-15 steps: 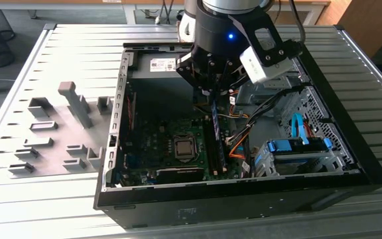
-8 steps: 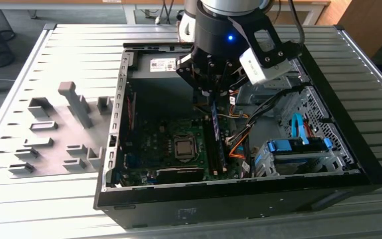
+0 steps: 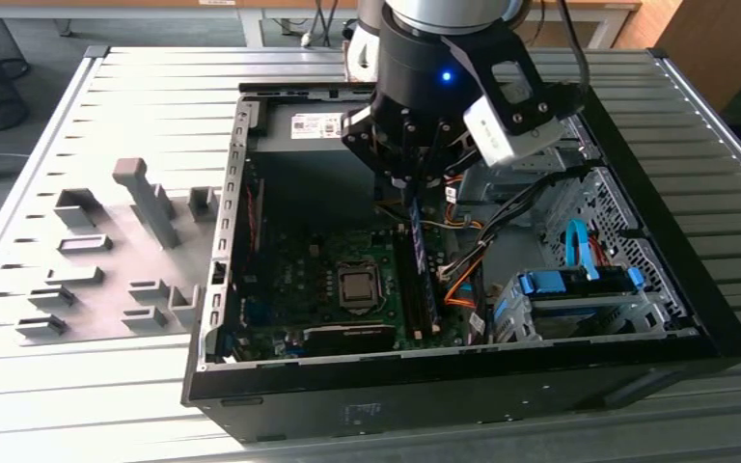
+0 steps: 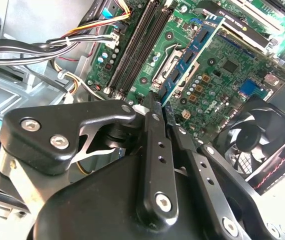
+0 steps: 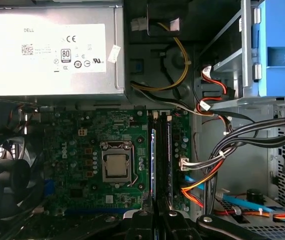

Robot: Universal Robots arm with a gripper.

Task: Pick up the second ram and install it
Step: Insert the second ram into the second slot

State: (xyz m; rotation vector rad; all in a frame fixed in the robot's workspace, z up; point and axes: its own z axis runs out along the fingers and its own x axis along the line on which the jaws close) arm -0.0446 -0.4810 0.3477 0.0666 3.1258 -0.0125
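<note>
On the ribbed grey tabletop (image 3: pixel 126 106) you had an open computer case (image 3: pixel 679 289) lying on its side. Inside it your hand (image 4: pixel 158 107) was closed on the second ram (image 4: pixel 190 55), holding the stick on edge just above the motherboard (image 5: pixel 82 165), beside the long black slots (image 5: pixel 168 160) and near the processor socket (image 5: pixel 116 165).

Open from above: computer case (image 3: pixel 679 328), side panel off. Crowded beside the memory slots (image 5: pixel 168 160): cable bundle (image 5: pixel 217 160) just beside them, blue drive cage (image 3: pixel 577 289) beyond. Opposite side bounded by processor socket (image 5: pixel 116 165) and fan (image 5: pixel 5 175). Blocked at the far end by power supply (image 5: pixel 52 55).
</note>
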